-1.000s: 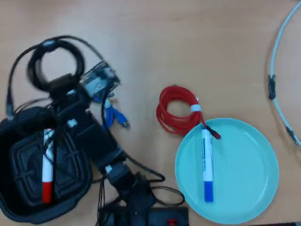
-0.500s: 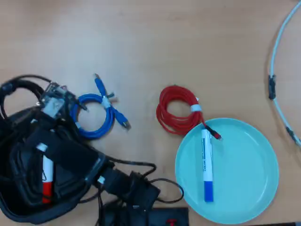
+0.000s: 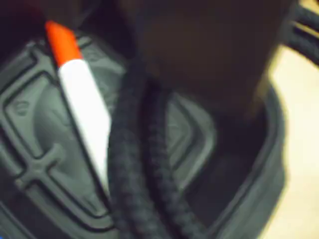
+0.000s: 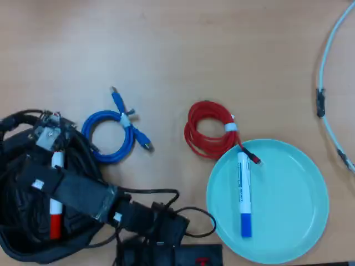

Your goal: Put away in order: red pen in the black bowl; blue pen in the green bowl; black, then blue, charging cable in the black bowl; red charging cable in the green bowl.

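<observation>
The black bowl (image 4: 33, 255) sits at the lower left of the overhead view, under my arm. The red pen (image 4: 55, 213), white with a red cap, lies inside it and also shows in the wrist view (image 3: 82, 99). My gripper (image 4: 47, 133) hovers over the bowl (image 3: 271, 149). In the wrist view the gripper (image 3: 209, 69) is a dark blur, with the black braided charging cable (image 3: 144, 164) hanging from it into the bowl. The blue pen (image 4: 243, 194) lies in the green bowl (image 4: 310, 183). The blue cable (image 4: 113, 130) and the red cable (image 4: 208, 130) lie coiled on the table.
The red cable's plug end rests against the green bowl's upper left rim. A pale cord (image 4: 327, 88) curves along the right edge of the wooden table. The arm's own black wires (image 4: 166, 205) trail by its base at the bottom.
</observation>
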You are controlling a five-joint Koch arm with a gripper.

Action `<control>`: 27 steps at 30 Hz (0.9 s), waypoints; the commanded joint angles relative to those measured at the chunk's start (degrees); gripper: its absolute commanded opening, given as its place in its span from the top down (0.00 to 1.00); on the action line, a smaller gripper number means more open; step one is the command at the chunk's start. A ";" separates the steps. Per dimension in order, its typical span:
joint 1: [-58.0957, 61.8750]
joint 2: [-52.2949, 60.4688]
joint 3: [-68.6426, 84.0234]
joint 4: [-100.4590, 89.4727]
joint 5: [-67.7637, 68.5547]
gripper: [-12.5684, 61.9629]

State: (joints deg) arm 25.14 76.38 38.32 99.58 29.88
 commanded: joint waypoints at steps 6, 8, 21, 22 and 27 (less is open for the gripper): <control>-1.67 3.34 5.10 -6.06 1.49 0.92; -1.76 3.52 9.40 -9.84 1.14 0.92; -7.21 10.72 32.96 -28.65 2.46 0.92; -7.56 11.78 35.60 -30.32 3.08 0.92; -9.05 18.37 50.45 -41.66 5.01 0.92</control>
State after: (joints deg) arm 16.88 88.86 90.79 66.53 33.22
